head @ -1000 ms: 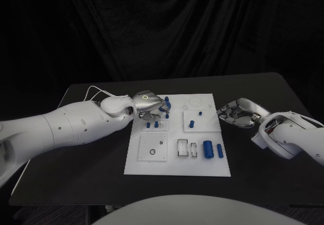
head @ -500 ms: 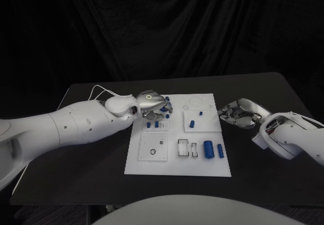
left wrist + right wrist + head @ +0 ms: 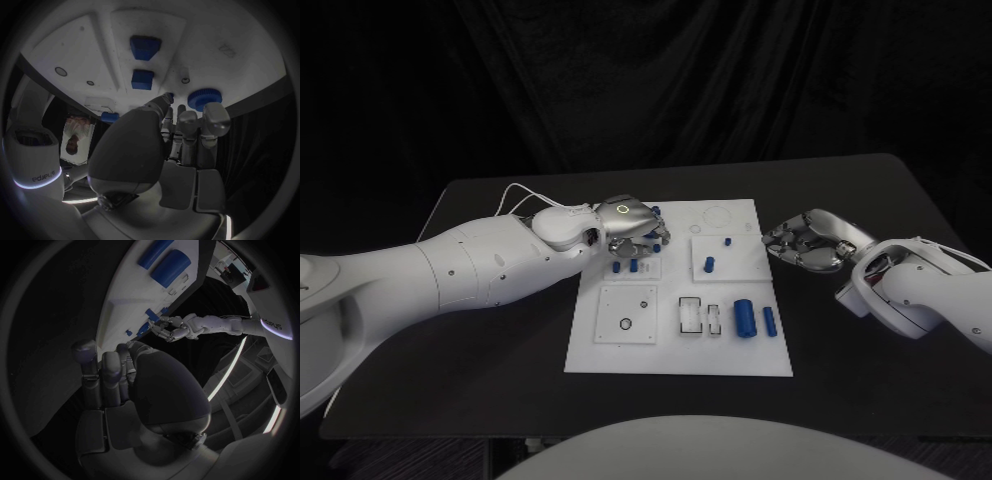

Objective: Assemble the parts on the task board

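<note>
The task board (image 3: 678, 345) is seen mid-frame on the bench (image 3: 862, 200). Two of the parts (image 3: 746, 318) are left lying loose lower right; some are stood upper left. The left robot hand (image 3: 629, 222) is poised there, grip can't be told. The right robot hand (image 3: 808, 242) is curled, nothing held.

- The scene is dim; a black backdrop and the black tabletop (image 3: 877, 210) swallow most of the light.
- The white task board (image 3: 678, 350) and the white arms are the brightest surfaces, lit evenly with no harsh glare.
- Shadows beneath the arms are soft and faint.
- The wrist views are fisheye circles in dark frames; the board's straight edges bow strongly.
- Close up, the left robot hand (image 3: 181, 130) looks soft and blurred, and its wrist ring glows thinly.
</note>
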